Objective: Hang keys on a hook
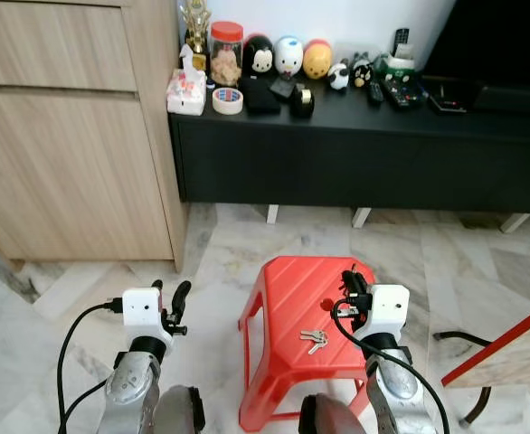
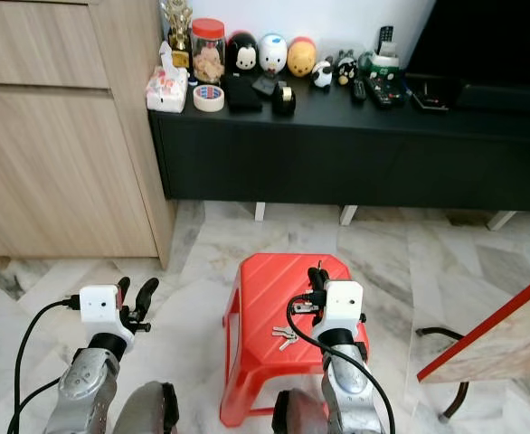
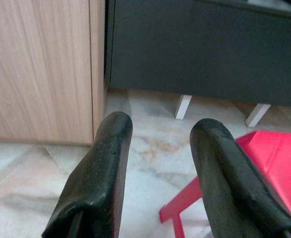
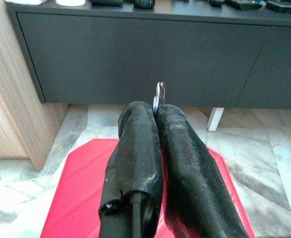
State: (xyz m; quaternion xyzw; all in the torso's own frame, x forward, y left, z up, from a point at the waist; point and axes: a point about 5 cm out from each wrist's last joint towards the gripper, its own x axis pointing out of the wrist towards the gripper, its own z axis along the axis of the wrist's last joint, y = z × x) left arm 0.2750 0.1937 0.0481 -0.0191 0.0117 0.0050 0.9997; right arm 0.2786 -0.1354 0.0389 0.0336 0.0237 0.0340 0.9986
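A bunch of keys (image 1: 313,339) shows against the top of a red plastic stool (image 1: 288,298) on the marble floor in front of me. My right gripper (image 1: 349,282) hovers over the stool's right side, shut on a silver hook that sticks out past its fingertips (image 4: 135,124). The hook and the bunch are not joined. My left gripper (image 1: 169,294) is raised left of the stool, over the floor, open with nothing between its fingers (image 3: 110,148).
A low black console (image 1: 355,145) stands behind the stool, carrying figurines, a jar (image 1: 226,45), a tape roll (image 1: 228,100) and remotes. A wooden cabinet (image 1: 66,136) fills the left. A red-edged board (image 1: 509,348) leans at the right.
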